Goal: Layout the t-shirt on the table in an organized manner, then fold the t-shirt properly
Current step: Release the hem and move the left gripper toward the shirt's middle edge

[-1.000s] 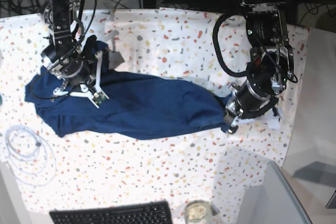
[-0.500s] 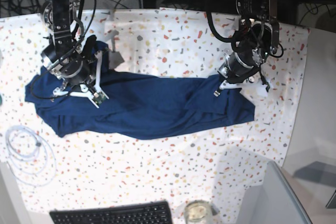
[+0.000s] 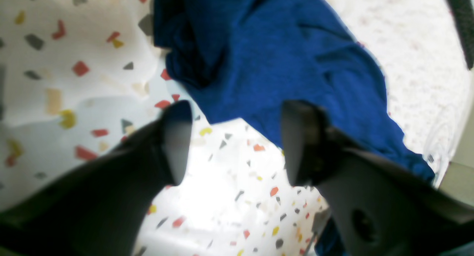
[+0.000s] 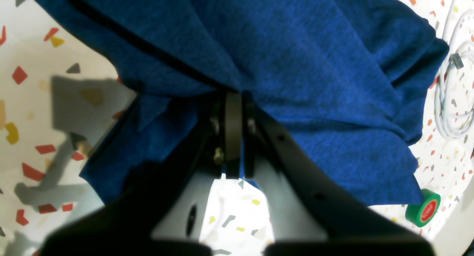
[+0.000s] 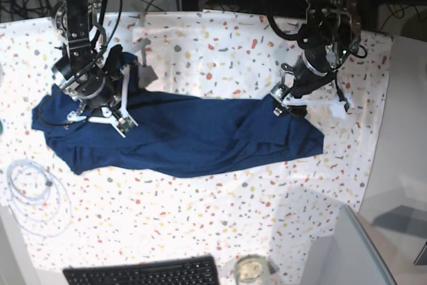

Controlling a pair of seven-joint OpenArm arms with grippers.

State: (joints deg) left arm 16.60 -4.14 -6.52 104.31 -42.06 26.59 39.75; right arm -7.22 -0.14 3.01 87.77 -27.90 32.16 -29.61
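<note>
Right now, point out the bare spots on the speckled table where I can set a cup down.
Free: the speckled white table behind the dark navy fabric t-shirt, and the strip between it and the black keyboard. Crowded: the white coiled cable corner.

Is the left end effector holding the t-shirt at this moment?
No, the left end effector is open, with only table between its fingers and the t-shirt beyond them.

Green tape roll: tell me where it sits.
In the right wrist view, the green tape roll stands at the lower right on the table, just beyond the t-shirt edge, below the white cable.
</note>
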